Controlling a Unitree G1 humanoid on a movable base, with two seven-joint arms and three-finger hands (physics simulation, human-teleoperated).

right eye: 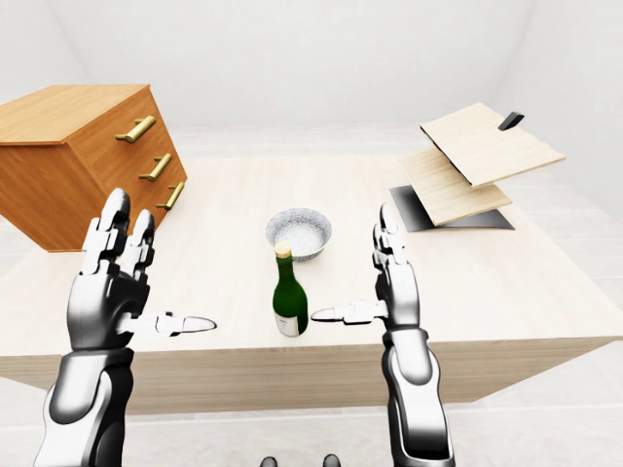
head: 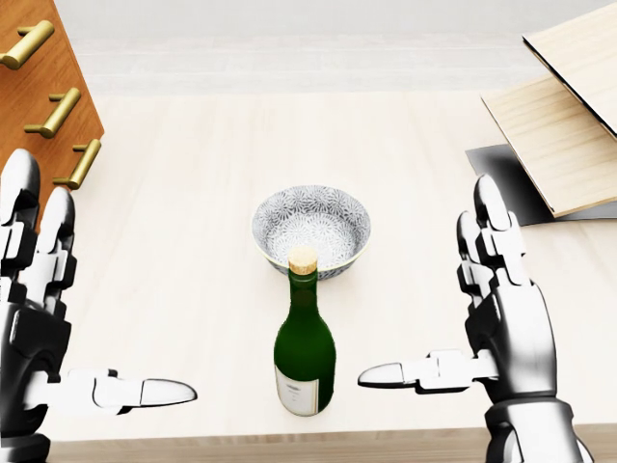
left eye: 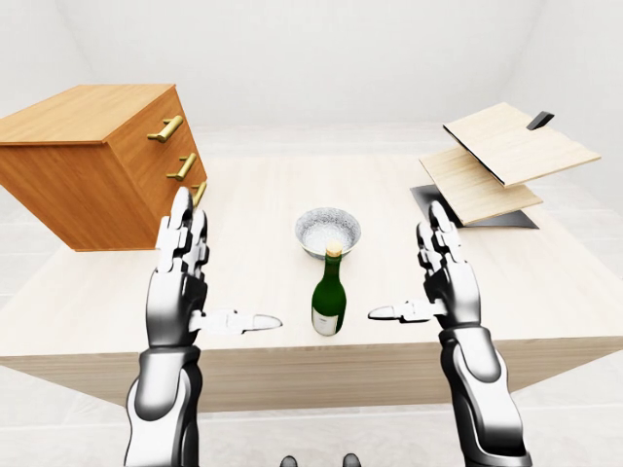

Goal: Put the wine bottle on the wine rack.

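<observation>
A green wine bottle (head: 305, 352) with a cork and a pale label stands upright on the light wooden table (head: 193, 193), near its bottom edge in the head view. My left hand (head: 82, 309) is open to the left of the bottle, thumb pointing at it, not touching. My right hand (head: 448, 309) is open to the right of the bottle, its thumb close to the glass but apart. The wine rack (left eye: 501, 161), slanted wooden boards on a black base, stands at the table's upper right.
A patterned bowl (head: 310, 227) sits just above the bottle in the head view. A wooden drawer cabinet (left eye: 97, 161) with brass handles stands at the table's upper left. The table's near edge runs just below the bottle.
</observation>
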